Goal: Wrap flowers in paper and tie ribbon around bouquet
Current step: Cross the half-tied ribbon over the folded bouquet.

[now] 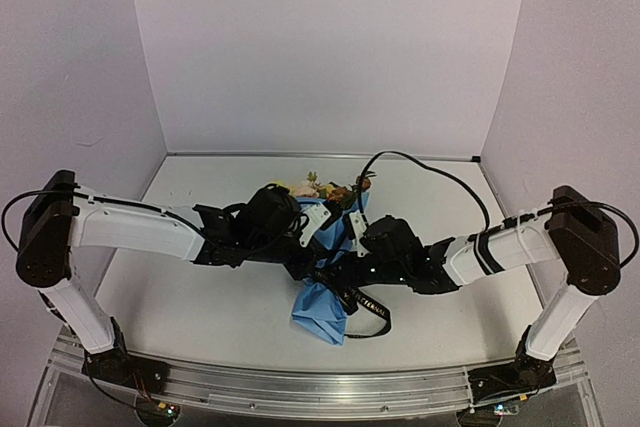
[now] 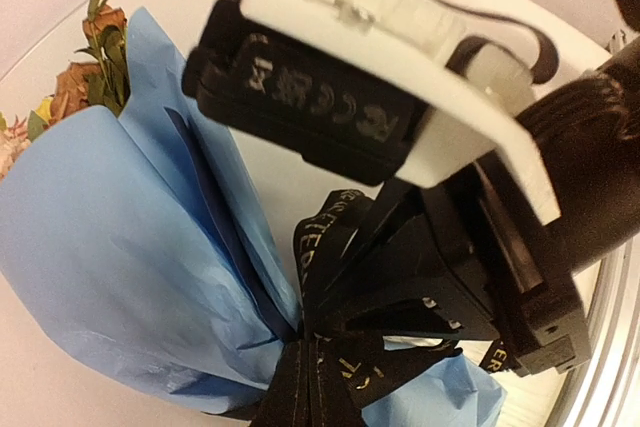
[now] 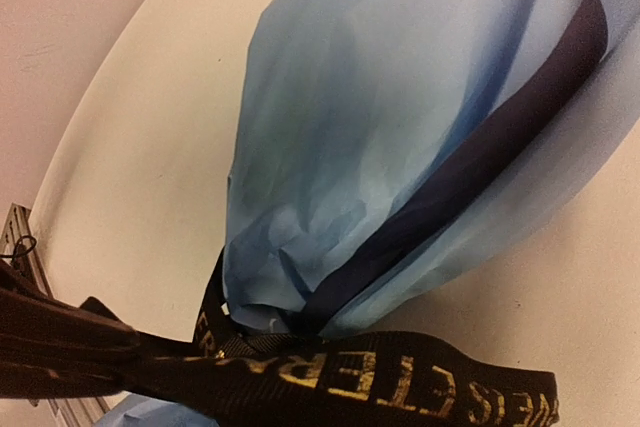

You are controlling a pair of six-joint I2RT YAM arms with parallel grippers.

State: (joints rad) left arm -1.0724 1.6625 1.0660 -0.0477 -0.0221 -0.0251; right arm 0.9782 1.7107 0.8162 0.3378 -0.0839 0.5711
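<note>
Ribbon (image 3: 400,387) is being tensioned round the bouquet (image 1: 322,292) for knotting by the right pincer (image 3: 70,347), clamped on it; left pincer (image 1: 312,237) together.

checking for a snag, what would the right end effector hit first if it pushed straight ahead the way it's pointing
Most likely the ribbon stretched across just ahead, then the pinched neck of the blue paper right behind it; depth is hard to judge here.
</note>
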